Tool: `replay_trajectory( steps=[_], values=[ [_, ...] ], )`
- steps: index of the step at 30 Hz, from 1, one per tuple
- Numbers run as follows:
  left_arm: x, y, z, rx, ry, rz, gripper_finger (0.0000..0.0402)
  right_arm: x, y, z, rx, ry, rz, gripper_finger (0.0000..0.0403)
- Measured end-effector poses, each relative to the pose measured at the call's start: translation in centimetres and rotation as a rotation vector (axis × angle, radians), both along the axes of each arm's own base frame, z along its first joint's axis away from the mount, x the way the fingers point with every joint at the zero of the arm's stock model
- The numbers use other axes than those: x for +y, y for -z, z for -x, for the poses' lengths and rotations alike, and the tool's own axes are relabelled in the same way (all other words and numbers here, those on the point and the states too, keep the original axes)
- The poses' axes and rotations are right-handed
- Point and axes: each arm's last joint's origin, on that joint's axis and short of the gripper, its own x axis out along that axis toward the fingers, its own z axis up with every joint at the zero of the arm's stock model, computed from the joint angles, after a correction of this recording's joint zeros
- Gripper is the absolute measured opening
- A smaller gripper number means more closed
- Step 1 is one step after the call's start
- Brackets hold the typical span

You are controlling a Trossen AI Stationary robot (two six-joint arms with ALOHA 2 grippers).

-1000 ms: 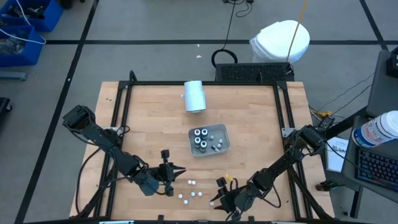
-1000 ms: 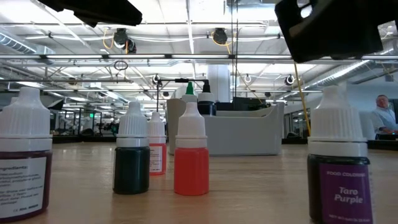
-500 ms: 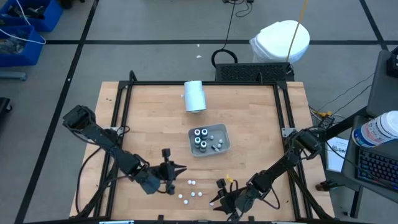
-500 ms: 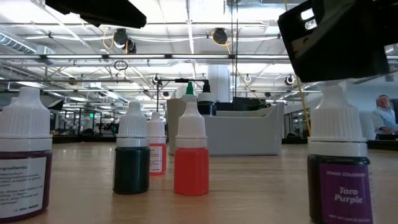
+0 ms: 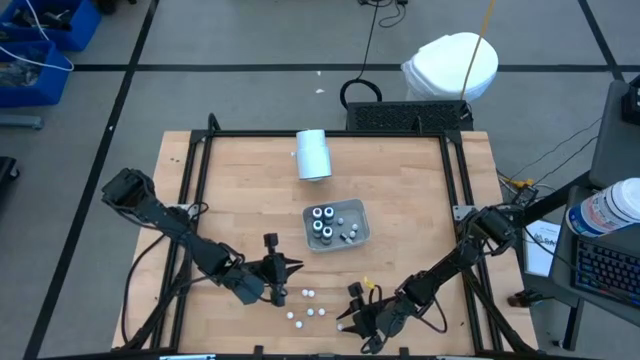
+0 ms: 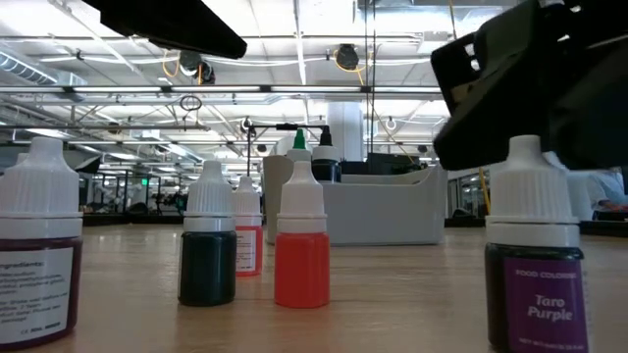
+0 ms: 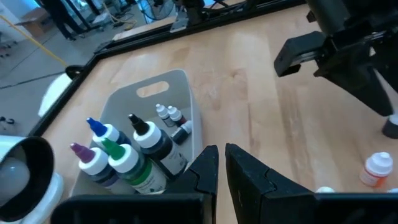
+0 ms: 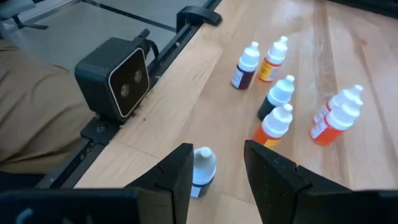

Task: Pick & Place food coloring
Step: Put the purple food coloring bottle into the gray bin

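Observation:
Several tiny food coloring bottles (image 5: 309,310) stand upright on the wooden table near its front edge. More stand in the grey tray (image 5: 360,232). My right gripper (image 8: 217,171) is open and low over the table. Its fingers stand on either side of a white-capped purple bottle (image 8: 203,169), labelled Taro Purple in the low view (image 6: 535,294). My left gripper (image 7: 221,168) is shut and empty. It hovers left of the loose bottles (image 5: 285,270) and points right, past the tray's front side. My right gripper comes slanting down from the table's right, with the purple bottle's white cap (image 8: 204,158) between its open fingers. One finger (image 8: 181,171) is right beside the cap; I cannot tell whether it touches. The bottle stands upright on the table.
A white cylinder (image 5: 313,154) lies at the table's far side. A small black camera box (image 8: 118,78) sits at the front edge, close to my right gripper. Orange, red and dark bottles (image 8: 273,118) stand just beyond the purple one.
My right gripper has sunk toward the purple bottle; in the low view its dark body now hangs right behind the bottle's cap. The bottles have not moved.

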Motion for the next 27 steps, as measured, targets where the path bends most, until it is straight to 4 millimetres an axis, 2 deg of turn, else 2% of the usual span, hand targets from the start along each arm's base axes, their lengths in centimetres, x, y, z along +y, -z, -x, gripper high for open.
replay_trajectory(
  steps=[6, 18, 27],
  values=[
    [0.03, 0.07, -0.12, 0.02, 0.042, 0.03, 0.0037, -0.37, 0.54, 0.34, 0.028, 0.026, -0.031, 0.0137],
    [0.01, 0.05, -0.12, 0.017, 0.039, 0.039, 0.0037, -0.23, 0.35, 0.34, 0.01, -0.003, -0.06, 0.0138],
    [0.01, 0.06, -0.12, 0.017, 0.039, 0.037, 0.0037, 0.14, 0.01, 0.42, -0.019, -0.012, -0.084, 0.0168]
  ],
)
